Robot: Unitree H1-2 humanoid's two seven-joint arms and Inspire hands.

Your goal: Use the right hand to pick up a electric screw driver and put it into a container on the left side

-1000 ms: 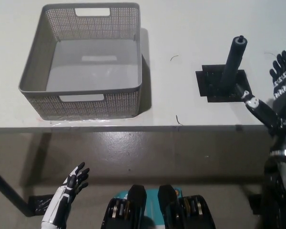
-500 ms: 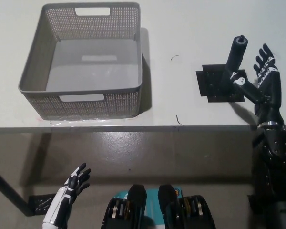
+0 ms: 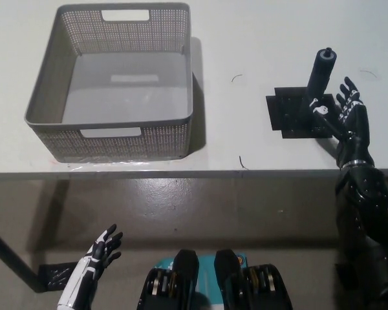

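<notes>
White table (image 3: 246,39) bears basket (image 3: 110,139), screwdriver (image 3: 320,71).

The electric screwdriver (image 3: 319,77) stands upright on its black square base, dark and cylindrical, with a small tip at the top, over on the right side of the white tabletop (image 3: 246,39). Well apart from it, on the left, sits the container (image 3: 110,139): a grey perforated basket with cut-out handles, open side up, nothing inside, close to the tabletop's near edge.
</notes>
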